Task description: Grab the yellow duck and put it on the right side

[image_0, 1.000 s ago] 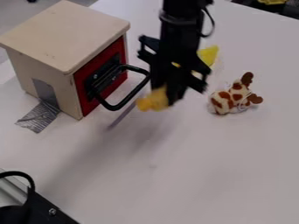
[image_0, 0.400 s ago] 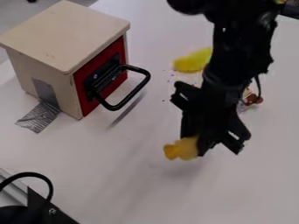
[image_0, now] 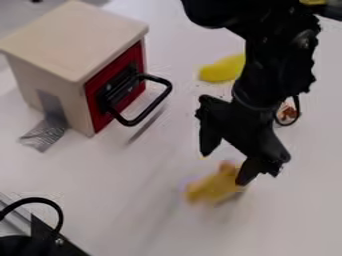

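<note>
Gripper (image_0: 224, 168) open, duck (image_0: 217, 187) at one fingertip

Nearest, in the lower left corner of the frame, a black bracket (image_0: 48, 232) carries a bolt, and a black cable (image_0: 59, 209) arches over it beside a pale metal strip. The duck lies right of them, just below the centre of the frame, yellow and smeared by blur; whether it rests fully on the table (image_0: 294, 220) I can't tell. The gripper hangs just above it with its two fingers spread well apart. The finger on the frame's right overlaps the duck's upper edge, though contact is hard to judge, and the other ends up and to the left. Nothing is clamped between them (a loose moment for the duck). The black arm (image_0: 264, 75) comes down from the top edge, right of centre.

Farther up, at the left, silver tape (image_0: 44, 135) runs from the table to the foot of a beige box (image_0: 75, 40). The box's red door (image_0: 135, 59) bears a black handle (image_0: 160, 97) that juts out to the right. A brown-and-white toy (image_0: 287, 112) shows in part right of the arm. Beyond, above centre, a bright yellow thing (image_0: 222, 69) lies partly behind the arm.
</note>
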`<state>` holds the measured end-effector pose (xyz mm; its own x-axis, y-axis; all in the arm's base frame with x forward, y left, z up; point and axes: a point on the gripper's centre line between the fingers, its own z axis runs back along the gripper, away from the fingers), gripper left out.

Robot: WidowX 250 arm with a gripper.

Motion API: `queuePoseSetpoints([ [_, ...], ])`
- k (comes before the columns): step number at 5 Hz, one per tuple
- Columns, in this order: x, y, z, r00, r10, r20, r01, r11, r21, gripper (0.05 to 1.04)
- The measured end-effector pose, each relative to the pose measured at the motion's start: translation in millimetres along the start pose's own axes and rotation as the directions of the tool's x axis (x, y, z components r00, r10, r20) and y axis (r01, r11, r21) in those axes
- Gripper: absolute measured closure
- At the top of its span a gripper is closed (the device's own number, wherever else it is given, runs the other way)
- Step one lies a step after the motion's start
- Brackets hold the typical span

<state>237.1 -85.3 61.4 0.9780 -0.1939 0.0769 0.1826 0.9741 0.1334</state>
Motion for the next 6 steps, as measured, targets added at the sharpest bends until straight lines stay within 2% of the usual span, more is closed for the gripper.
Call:
queuePoseSetpoints([
  [1,-2,1,14,0.998,0.026,0.049,-0.025,0.999,-0.025,0.083],
  [2,-9,6,34,0.991,0.083,0.106,-0.076,0.995,-0.068,0.083],
  [3,-14,11,41,0.982,0.151,0.113,-0.136,0.982,-0.129,0.083],
  [6,-14,12,42,0.982,0.154,0.112,-0.139,0.981,-0.133,0.083],
])
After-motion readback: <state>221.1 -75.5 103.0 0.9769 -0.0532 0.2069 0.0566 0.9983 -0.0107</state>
